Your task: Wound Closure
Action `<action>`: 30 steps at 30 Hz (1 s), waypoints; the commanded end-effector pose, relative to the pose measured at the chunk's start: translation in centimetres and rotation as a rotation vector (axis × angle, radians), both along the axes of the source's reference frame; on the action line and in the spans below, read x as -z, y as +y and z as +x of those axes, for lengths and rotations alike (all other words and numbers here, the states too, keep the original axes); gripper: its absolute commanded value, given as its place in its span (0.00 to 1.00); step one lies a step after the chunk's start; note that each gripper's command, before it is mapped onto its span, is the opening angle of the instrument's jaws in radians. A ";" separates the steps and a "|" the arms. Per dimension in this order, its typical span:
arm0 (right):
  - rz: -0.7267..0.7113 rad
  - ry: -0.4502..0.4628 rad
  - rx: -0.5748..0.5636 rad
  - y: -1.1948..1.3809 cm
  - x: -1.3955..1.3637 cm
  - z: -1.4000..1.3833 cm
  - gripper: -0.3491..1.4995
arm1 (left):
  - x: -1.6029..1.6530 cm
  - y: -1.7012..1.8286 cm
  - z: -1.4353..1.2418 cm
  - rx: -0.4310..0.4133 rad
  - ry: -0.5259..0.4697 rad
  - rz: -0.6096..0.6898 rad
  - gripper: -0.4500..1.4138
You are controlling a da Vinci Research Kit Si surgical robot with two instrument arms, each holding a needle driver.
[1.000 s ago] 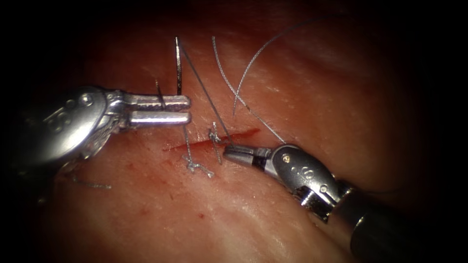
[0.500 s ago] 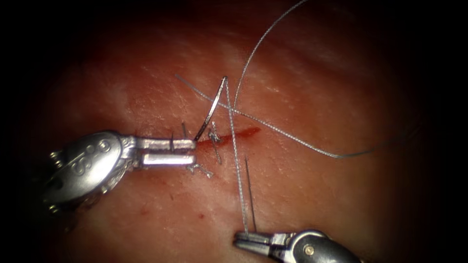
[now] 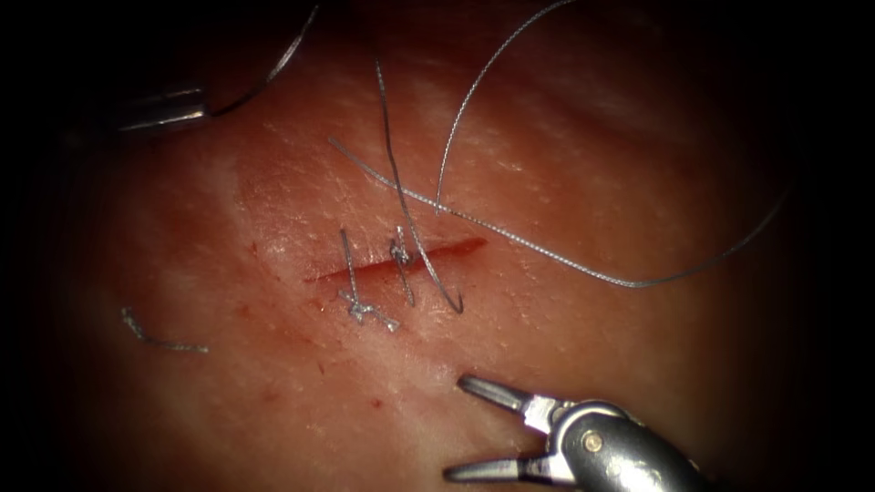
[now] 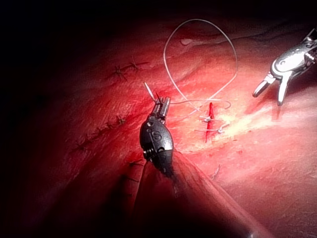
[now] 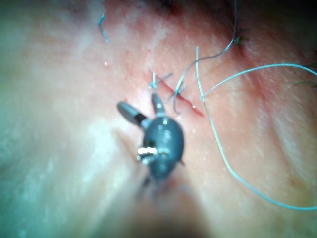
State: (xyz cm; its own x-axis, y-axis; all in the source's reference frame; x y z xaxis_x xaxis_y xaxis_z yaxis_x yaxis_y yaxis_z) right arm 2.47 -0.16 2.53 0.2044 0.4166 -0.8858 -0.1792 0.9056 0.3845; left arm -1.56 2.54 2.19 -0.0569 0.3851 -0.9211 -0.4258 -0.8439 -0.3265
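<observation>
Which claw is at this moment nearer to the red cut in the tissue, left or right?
Right. The right claw, open and empty, sits just below the cut. The left claw, holding the needle, is far up-left.

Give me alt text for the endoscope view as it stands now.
The right end effector hangs open and empty below the cut in the tissue. The left end effector, upper left, is shut on the curved needle, clear of the tissue. Thread loops across the cut, which bears two knotted stitches.
</observation>
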 end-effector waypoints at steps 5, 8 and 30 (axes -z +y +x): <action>-0.019 -0.033 -0.035 0.25 -0.36 0.00 0.91 | -0.07 0.05 0.03 0.007 -0.002 -0.008 0.00; -0.025 -0.045 -0.053 0.38 -0.60 0.01 0.89 | -0.07 0.02 0.01 0.007 -0.008 -0.013 0.00; -0.079 -0.044 0.022 0.37 -1.18 0.18 0.00 | -0.28 -0.18 -0.13 -0.006 -0.028 -0.044 0.00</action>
